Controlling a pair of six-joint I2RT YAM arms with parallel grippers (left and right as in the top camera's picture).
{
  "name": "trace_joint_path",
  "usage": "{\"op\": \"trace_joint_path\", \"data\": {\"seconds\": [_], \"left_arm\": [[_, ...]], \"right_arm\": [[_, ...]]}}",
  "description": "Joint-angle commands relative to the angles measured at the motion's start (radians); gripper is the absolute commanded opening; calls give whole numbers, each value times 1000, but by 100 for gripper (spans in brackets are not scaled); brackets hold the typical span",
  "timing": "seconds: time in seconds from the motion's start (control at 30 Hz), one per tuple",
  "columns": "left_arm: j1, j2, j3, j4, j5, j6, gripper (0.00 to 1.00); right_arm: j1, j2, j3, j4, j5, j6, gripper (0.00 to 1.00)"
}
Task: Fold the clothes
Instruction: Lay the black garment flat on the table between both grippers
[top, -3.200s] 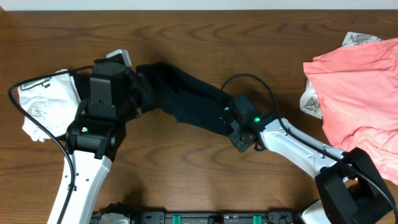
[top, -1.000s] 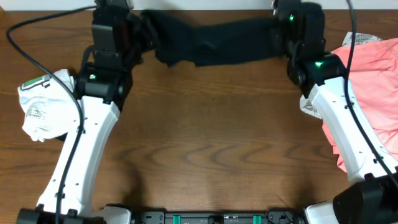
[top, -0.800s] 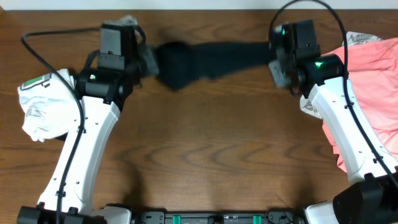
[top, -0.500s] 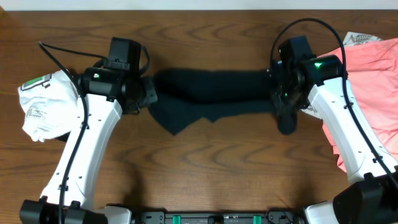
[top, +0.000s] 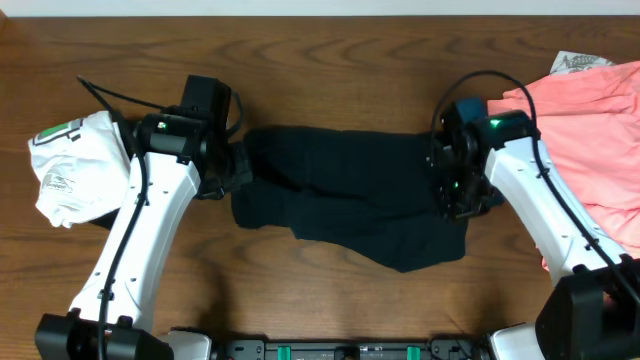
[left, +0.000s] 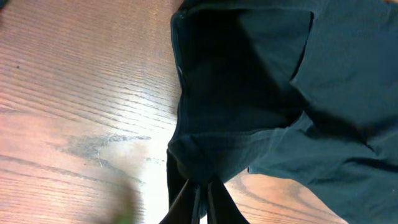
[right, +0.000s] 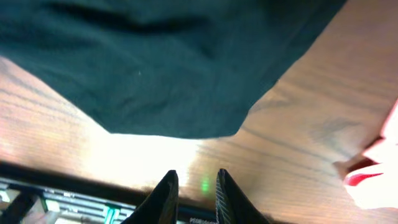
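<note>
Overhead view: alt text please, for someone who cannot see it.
A black shirt lies spread across a wooden table; the left gripper pinches its left edge, and the right gripper, open, is by its right edge. A white garment lies far left, a pink garment far right.

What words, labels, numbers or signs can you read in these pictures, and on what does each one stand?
No text can be read anywhere.
Crumpled white fabric garment at the left: green print, too small and blurred to read.
White fabric edge beside the salmon-pink garment: greyish print, unreadable.
Plain black fabric shirt: no print or label visible.
</note>
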Motion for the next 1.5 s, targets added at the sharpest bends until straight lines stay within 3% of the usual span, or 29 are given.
{"op": "trace_joint_path", "data": {"seconds": [0.0,0.1,0.3,0.73,1.2,1.4,1.43,1.47], "left_arm": [[6,9,-3,-4,-22,17,6],[6,9,-3,-3,-39,16,6],[6,9,-3,0,-46,33,6],[6,9,-3,1,-46,61,6],[6,9,-3,11,-46,61,6],[6,9,-3,10,-46,61,7],[6,9,-3,10,-46,61,7],[6,9,-3,10,-46,61,7]], "right_arm": [[-6,-6,-54,2,-101,19,21],[-6,-6,-117,13,-138,81,21],[-14,-6,-246,159,-55,348,20],[-79,-6,-417,340,0,597,20],[-104,-6,-520,521,-140,603,21],[-93,-6,-520,568,-198,600,43],[-92,-6,-520,566,-198,600,41],[-92,-6,-520,565,-198,600,30]]}}
